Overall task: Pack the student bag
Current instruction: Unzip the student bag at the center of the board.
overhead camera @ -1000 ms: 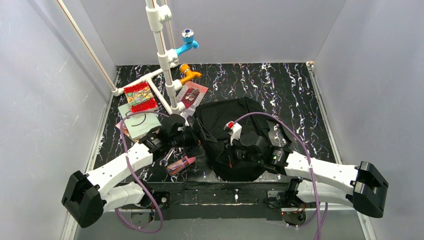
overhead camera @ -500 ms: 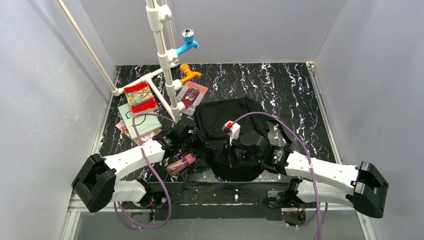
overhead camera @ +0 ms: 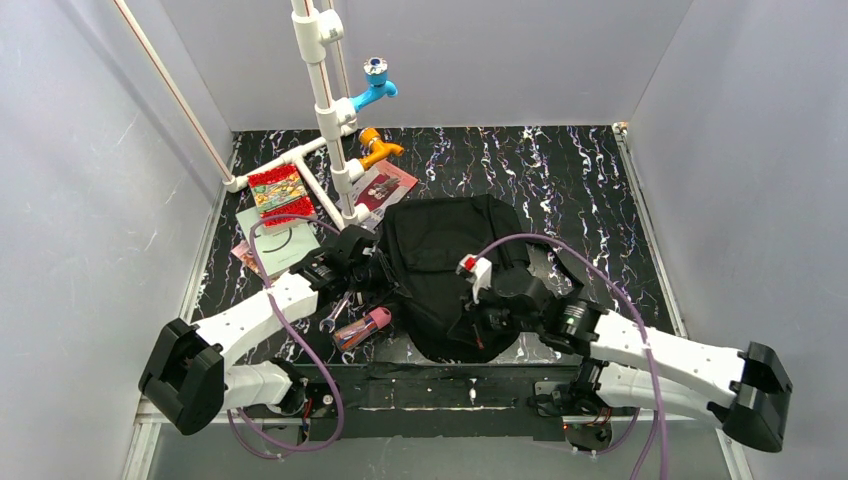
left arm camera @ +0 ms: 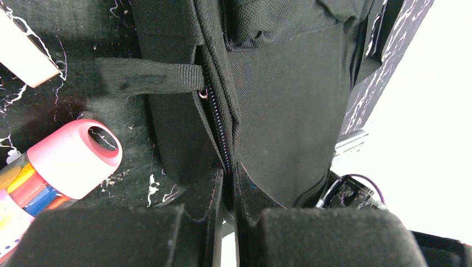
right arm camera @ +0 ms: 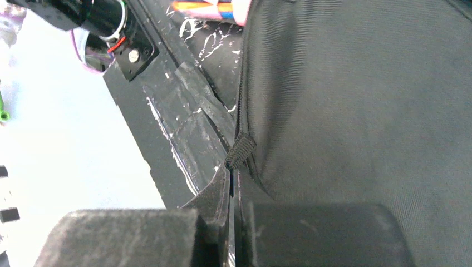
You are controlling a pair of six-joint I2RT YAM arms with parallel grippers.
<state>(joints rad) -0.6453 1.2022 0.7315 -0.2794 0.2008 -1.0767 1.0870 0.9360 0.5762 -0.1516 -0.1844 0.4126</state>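
Left hand pinched tight on the student bag at its zipper edge; pink-capped marker tube just left of it. Right hand clamped on the bag's seam tab near the counter edge.

The black marbled table carries the student bag, a pink-capped pencil case, a wrench, booklets and white pipework.

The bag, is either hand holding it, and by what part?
Both. The left hand pinches the bag at its zipper edge; the right hand pinches a small fabric tab.
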